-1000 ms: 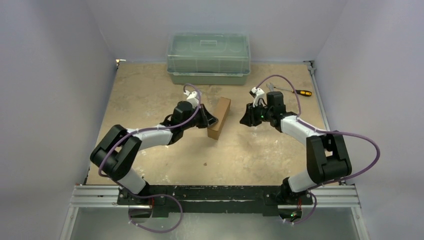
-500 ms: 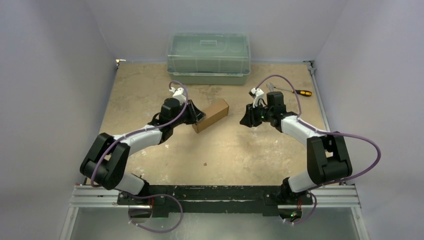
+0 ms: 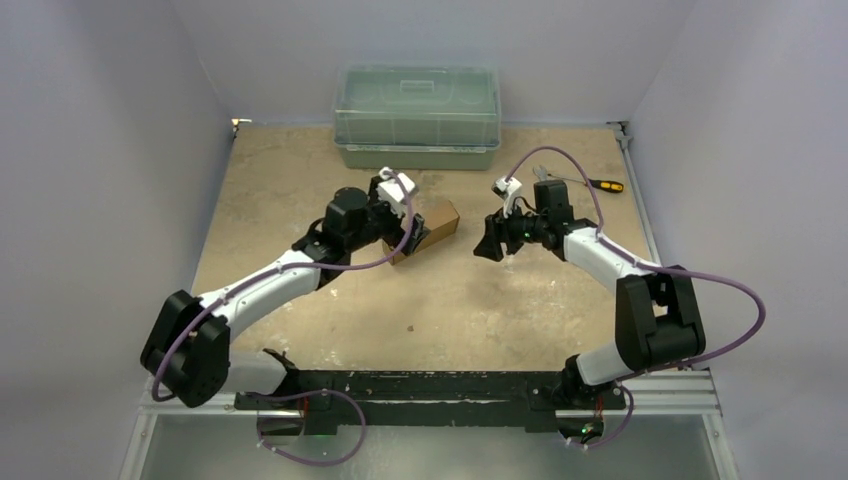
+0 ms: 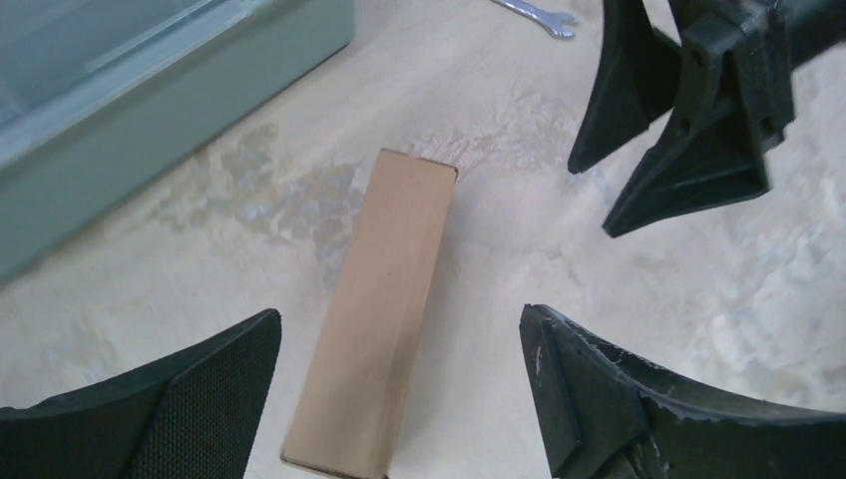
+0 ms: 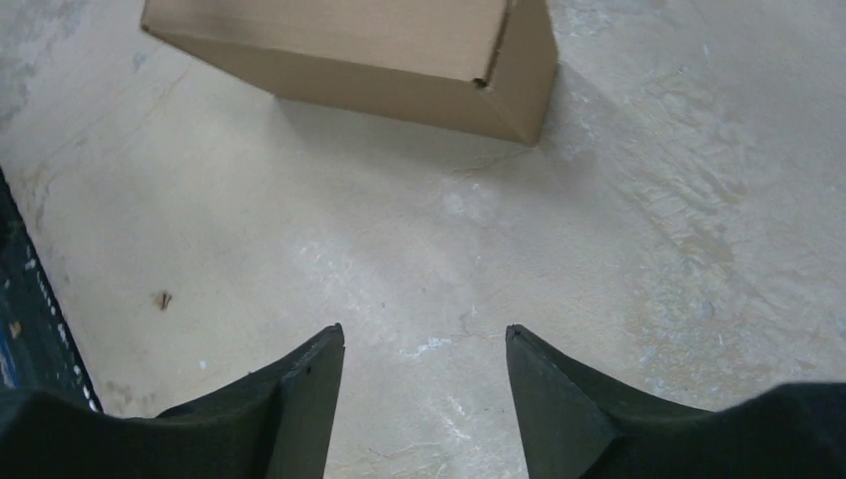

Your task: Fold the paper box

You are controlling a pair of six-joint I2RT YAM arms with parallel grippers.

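The paper box [image 3: 441, 216] is a closed oblong carton of plain brown cardboard, lying flat on the table. My left gripper [image 3: 412, 232] hangs just above its near end, open, with the fingers apart from the cardboard on both sides. In the left wrist view the paper box [image 4: 384, 319] runs lengthwise between the open left gripper [image 4: 399, 312]. My right gripper [image 3: 487, 242] stands open a short way right of the box, holding nothing. The right wrist view has the right gripper [image 5: 424, 331] over bare table, with the box [image 5: 349, 40] ahead of it.
A green translucent plastic bin [image 3: 417, 115] with a lid stands at the back, just behind the box. A screwdriver [image 3: 605, 185] and a small wrench [image 4: 534, 12] lie at the back right. The right gripper [image 4: 591, 198] shows in the left wrist view.
My left gripper has opened and let go of the box, which turned and now lies flat in about the same place. The right gripper has opened wider and shifted slightly left.
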